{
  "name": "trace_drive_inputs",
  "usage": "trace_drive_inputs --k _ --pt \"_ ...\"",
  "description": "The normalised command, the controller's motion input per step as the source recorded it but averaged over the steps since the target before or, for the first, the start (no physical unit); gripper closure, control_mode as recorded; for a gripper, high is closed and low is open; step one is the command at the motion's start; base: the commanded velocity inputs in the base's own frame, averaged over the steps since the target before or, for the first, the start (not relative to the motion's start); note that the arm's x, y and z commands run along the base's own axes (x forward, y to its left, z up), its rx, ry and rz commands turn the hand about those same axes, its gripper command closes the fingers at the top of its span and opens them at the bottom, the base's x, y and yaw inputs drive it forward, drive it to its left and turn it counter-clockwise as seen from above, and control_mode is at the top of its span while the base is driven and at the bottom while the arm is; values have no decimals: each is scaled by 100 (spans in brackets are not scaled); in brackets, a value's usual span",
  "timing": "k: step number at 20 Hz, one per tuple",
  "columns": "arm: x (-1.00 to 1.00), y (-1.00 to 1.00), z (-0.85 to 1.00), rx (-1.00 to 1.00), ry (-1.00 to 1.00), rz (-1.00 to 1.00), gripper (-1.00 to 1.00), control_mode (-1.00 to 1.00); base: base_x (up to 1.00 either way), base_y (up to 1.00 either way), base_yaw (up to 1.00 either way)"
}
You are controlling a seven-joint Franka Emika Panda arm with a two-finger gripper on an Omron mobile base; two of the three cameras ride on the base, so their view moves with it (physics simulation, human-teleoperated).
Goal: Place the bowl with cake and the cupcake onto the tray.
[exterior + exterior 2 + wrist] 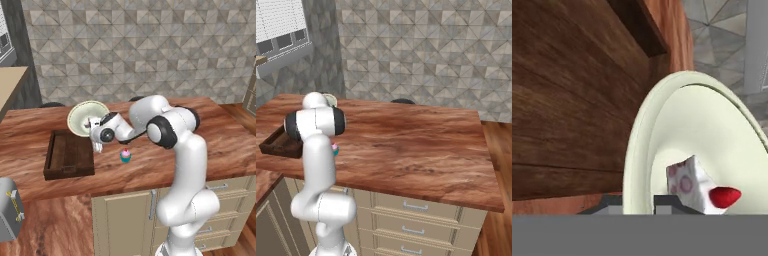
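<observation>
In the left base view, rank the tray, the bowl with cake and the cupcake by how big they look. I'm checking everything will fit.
1. The tray looks largest.
2. The bowl with cake looks a little smaller than the tray; it is tipped up and partly behind the gripper, so the gap is unsure.
3. The cupcake looks clearly smallest.

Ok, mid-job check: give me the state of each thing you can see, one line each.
bowl with cake: tipped up on edge over the tray's far right corner, rim pinched by the jaws, cake slice inside.
gripper: jaws shut on the bowl's rim.
cupcake: upright on the counter, right of the tray, untouched.
tray: flat on the counter, floor bare.
toaster: lower left, on the counter, state unclear.
</observation>
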Motion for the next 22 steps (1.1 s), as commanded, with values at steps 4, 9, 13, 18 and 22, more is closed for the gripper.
trace_drive_inputs --k 4,9,13,18,22 --pt "1 34 2 -5 0 12 100 -100 0 0 0" --pt "-23 19 42 -4 -4 12 100 -100 0 0 0" --pt "-29 14 53 -4 -6 12 100 -100 0 0 0" --pt "-18 9 16 -5 -1 13 100 -100 0 0 0" --pt "-26 1 5 -2 0 12 100 -100 0 0 0"
